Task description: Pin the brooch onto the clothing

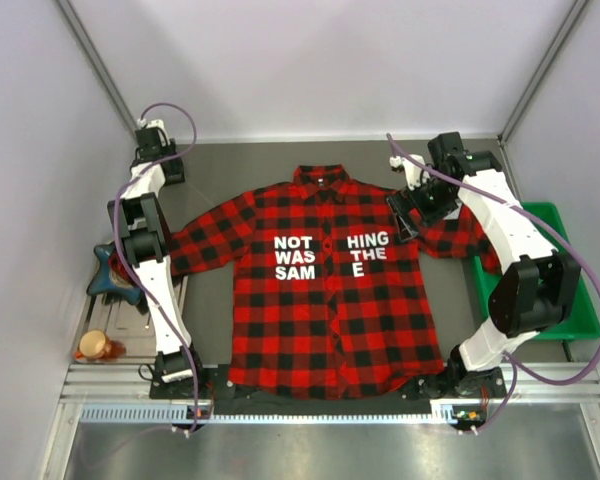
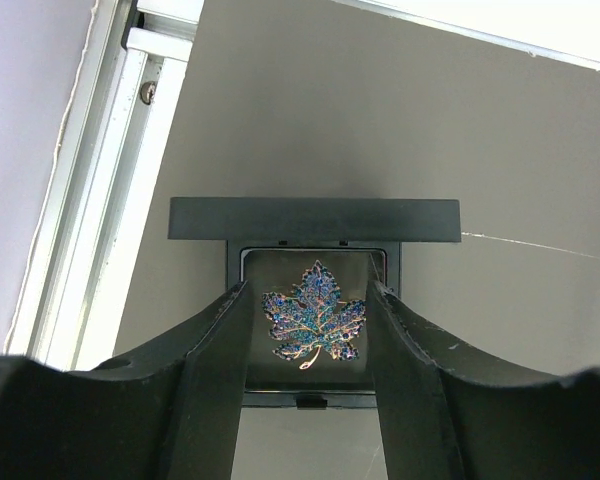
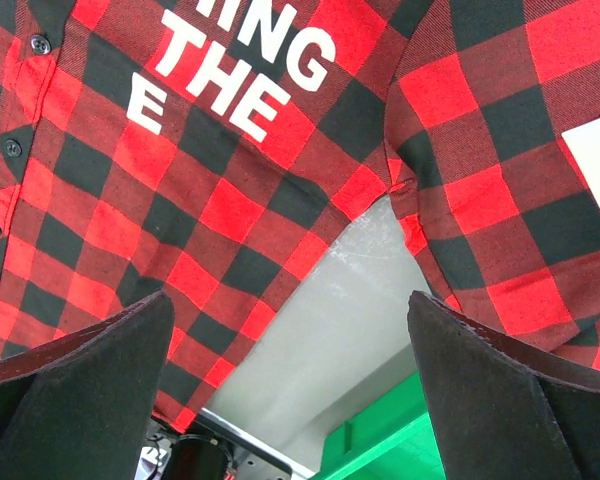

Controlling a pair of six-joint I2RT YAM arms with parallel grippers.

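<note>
Left end effector, jaws partly apart, flanks the brooch at the table's far-left corner. Right end effector gapes wide above the clothing.

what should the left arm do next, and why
Probably ease the left end effector down and close on the brooch. The brooch lies flat in its dark holder, centred between the open jaws with a gap on each side. It is not gripped, and nothing is pinned to the shirt yet.
</note>
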